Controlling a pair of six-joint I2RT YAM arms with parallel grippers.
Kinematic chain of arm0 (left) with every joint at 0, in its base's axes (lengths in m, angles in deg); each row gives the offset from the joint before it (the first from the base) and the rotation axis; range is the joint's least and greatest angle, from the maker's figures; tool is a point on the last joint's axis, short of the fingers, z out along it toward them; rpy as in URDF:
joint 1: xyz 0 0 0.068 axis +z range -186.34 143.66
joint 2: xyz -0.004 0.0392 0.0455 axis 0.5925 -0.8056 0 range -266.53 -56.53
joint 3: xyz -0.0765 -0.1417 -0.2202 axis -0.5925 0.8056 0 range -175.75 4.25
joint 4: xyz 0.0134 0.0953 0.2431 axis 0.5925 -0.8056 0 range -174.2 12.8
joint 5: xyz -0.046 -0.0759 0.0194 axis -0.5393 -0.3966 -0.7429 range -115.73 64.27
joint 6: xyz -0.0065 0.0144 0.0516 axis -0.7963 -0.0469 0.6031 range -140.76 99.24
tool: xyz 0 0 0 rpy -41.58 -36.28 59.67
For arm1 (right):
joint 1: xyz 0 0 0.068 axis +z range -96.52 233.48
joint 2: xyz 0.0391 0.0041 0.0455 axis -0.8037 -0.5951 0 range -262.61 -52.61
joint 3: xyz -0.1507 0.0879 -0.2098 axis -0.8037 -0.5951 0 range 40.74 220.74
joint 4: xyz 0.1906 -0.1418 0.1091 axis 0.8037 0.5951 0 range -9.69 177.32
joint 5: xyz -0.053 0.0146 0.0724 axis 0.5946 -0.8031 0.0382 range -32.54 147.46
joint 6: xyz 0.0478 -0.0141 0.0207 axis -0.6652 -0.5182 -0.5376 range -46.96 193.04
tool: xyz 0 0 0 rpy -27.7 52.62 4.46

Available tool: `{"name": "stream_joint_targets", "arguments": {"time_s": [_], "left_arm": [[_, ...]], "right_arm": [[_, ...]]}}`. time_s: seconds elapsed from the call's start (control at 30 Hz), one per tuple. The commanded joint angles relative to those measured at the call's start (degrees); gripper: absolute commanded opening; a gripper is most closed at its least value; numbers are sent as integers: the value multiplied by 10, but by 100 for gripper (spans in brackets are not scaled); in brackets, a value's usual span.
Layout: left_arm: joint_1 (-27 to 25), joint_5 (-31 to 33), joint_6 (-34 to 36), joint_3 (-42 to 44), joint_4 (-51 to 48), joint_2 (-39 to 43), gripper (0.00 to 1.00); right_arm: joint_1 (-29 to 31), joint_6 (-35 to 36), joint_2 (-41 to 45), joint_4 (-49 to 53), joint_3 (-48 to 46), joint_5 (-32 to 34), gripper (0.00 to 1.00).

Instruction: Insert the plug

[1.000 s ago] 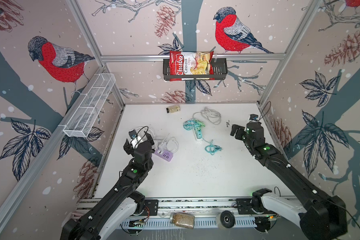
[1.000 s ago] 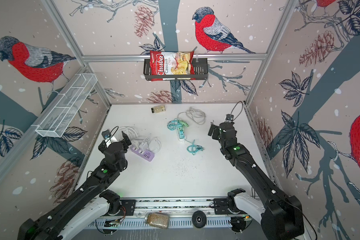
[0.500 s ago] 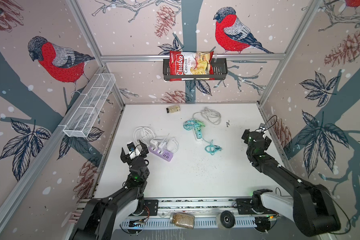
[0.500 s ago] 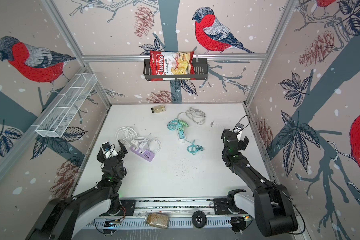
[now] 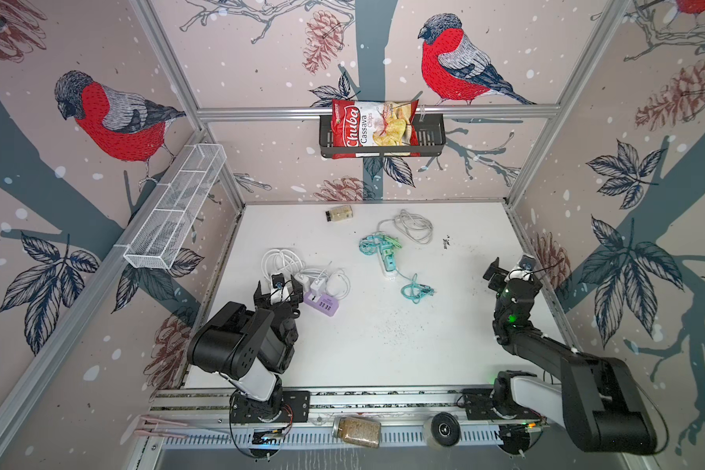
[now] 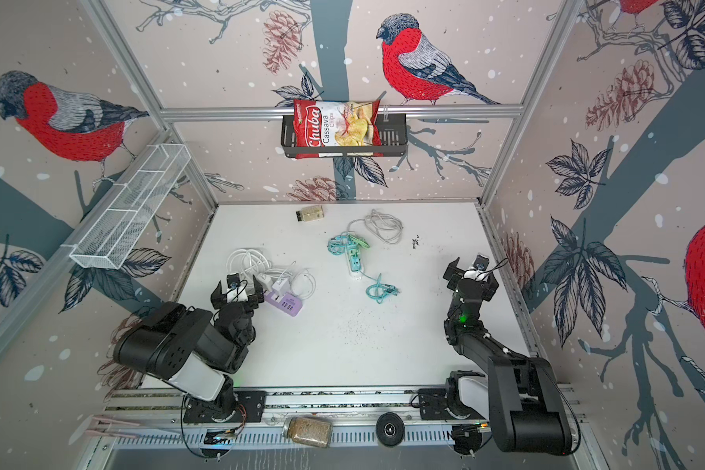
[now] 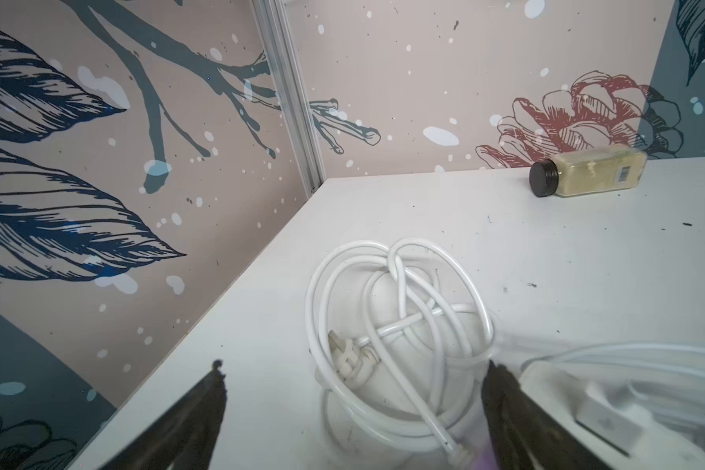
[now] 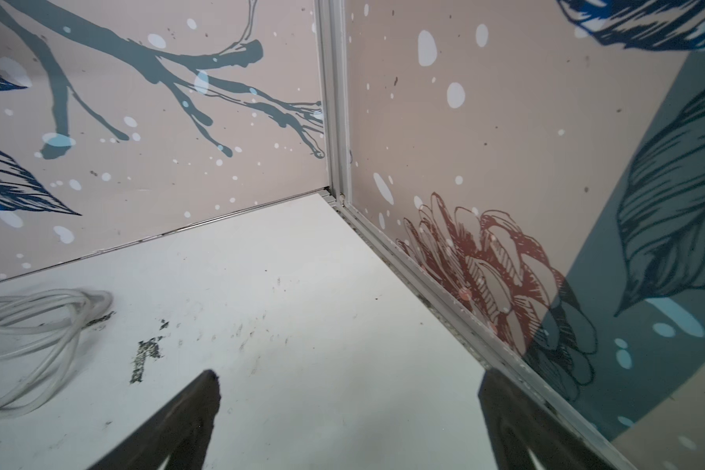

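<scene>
Left gripper [image 5: 277, 285]: jaws wide apart, empty, just left of the purple power strip [image 5: 324, 304]; I can't tell if it touches. Right gripper [image 5: 513, 274]: also spread, empty, over by the right wall, well apart from every cable.

Progress: looks done or close to it. A white adapter plug [image 5: 317, 283] stands on the strip's far end and seems seated in a socket, but it's too small to confirm how deep. What's left is probably just a check.

The strip lies left of centre on the table [image 5: 383, 346], with its long axis running far-left to near-right. The adapter plug stands up off the strip's top face, and its cord loops off to the right.

Caveat: a loose pronged plug [image 7: 349, 358] lies flat inside the white cable coil [image 5: 279, 260], far-left of the strip and not plugged in. Its prongs aim roughly at the far-left corner, long axis along that line. If that's the plug meant, the insert hasn't started.
</scene>
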Motion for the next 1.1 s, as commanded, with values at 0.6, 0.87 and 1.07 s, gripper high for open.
{"name": "stream_joint_targets", "arguments": {"time_s": [0.6,0.87,1.07], "left_arm": [[17,-51,0,-8,129,-28,98],[18,-51,0,-8,130,-27,98],[18,-52,0,-8,129,-27,98]], "right_arm": [[36,5,-177,-201,1,-10,100],[29,-1,-182,-179,14,-21,99],[29,0,-179,-182,11,-21,100]]}}
